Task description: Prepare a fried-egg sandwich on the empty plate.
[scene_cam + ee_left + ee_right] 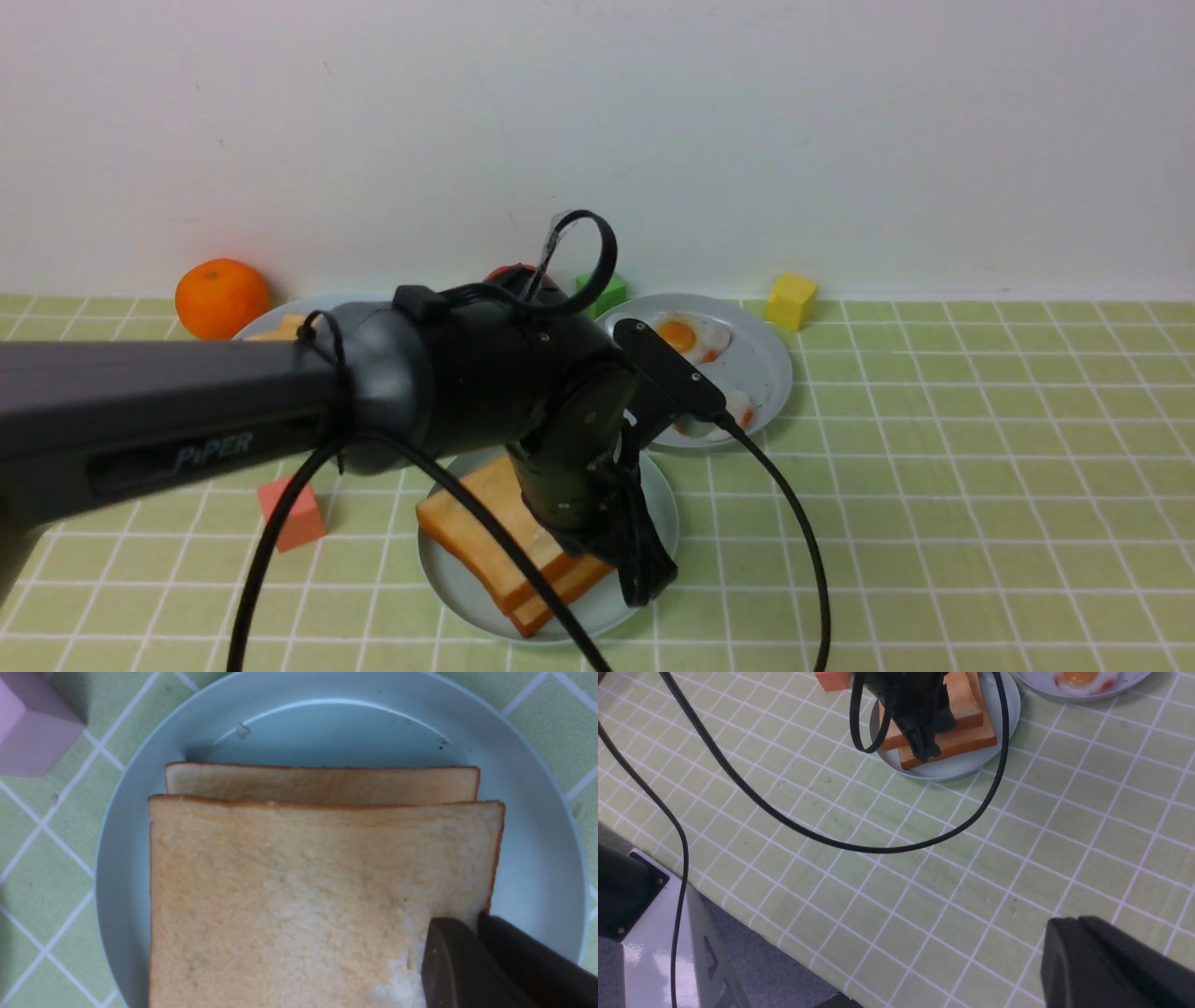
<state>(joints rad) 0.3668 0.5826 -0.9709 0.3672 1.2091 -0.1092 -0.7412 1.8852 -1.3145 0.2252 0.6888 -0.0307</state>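
The pale plate (456, 579) at the front centre holds two stacked toast slices (481, 523). In the left wrist view the top slice (289, 896) lies a little off the lower slice (322, 781). What lies between the slices is hidden. My left gripper (644, 583) reaches down at the stack's right edge. It is shut on nothing, at the top slice's edge (472, 921). Two fried eggs (689, 336) lie on a grey plate (770, 369) behind. My right gripper (1073, 921) is shut on nothing, above bare tablecloth.
An orange (222, 297) and a plate with toast (280, 327) sit at the back left. A salmon block (294, 511) lies left of the front plate. Green (607, 289) and yellow (792, 301) blocks stand near the wall. Black cables (859, 847) hang over the table's near edge.
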